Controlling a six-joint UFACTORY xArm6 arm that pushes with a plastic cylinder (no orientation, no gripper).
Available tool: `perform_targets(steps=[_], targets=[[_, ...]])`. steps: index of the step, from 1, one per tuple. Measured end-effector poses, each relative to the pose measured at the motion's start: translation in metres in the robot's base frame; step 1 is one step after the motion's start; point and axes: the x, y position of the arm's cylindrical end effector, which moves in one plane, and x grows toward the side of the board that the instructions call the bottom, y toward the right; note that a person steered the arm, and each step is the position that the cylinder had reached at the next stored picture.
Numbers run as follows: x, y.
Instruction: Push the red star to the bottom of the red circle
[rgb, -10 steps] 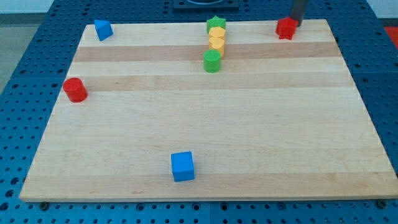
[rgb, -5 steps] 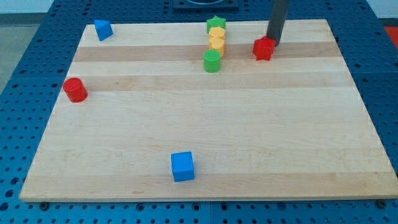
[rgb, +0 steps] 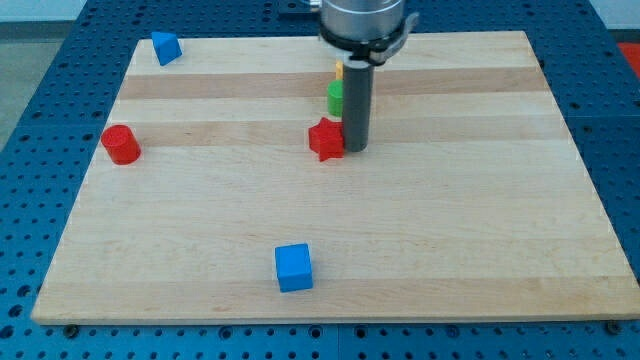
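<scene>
The red star (rgb: 325, 139) lies near the middle of the wooden board (rgb: 450, 220). My tip (rgb: 356, 148) rests against its right side. The red circle (rgb: 121, 144) stands at the board's left edge, far to the left of the star and at about the same height in the view. The rod and arm head hide part of the block column behind them.
A green block (rgb: 335, 97) and a sliver of a yellow block (rgb: 338, 71) show just above the star, partly hidden by the rod. A blue block (rgb: 165, 47) sits at the top left. A blue cube (rgb: 293, 267) sits near the bottom edge.
The rod has pushed the red star from the board's top right down and left to the middle. The rod now covers the green and yellow column. Other blocks have not moved.
</scene>
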Motion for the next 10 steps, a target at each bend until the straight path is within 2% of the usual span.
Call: perform_targets(steps=[3,6,7,8,10], targets=[[0.022,-0.003],[0.026,-0.013],[0.025,-0.016],[0.025,0.017],[-0.005,0.013]])
